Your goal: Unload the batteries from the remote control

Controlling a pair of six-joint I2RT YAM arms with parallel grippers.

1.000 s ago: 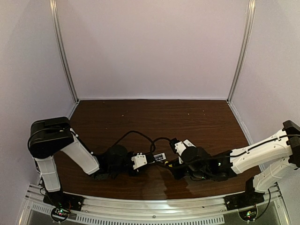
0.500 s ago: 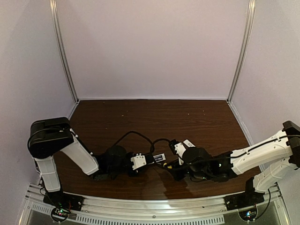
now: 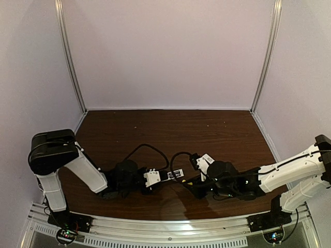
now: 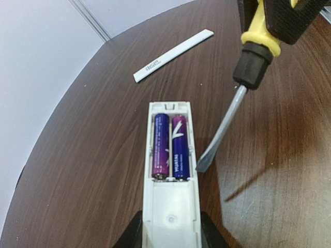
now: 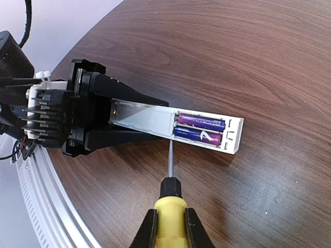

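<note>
The white remote control (image 4: 169,206) lies low over the table, held at its near end by my shut left gripper (image 4: 169,230). Its open compartment holds two purple-blue batteries (image 4: 169,147) side by side. In the right wrist view the remote (image 5: 147,118) juts from the left gripper (image 5: 88,116), batteries (image 5: 199,129) in place. My right gripper (image 5: 170,227) is shut on the yellow handle of a screwdriver (image 5: 170,204). The blade tip (image 4: 202,165) rests beside the remote's right edge, next to the batteries' near ends. In the top view both grippers meet at the front centre (image 3: 178,176).
The flat white cover strip (image 4: 173,49) lies on the dark wood table (image 4: 93,155) beyond the remote, to its left. Black cables loop over the table between the arms (image 3: 150,150). The metal rail of the near edge (image 5: 41,206) runs close by.
My right arm has shifted a little to the right with the screwdriver. My left gripper and the remote have barely moved.
</note>
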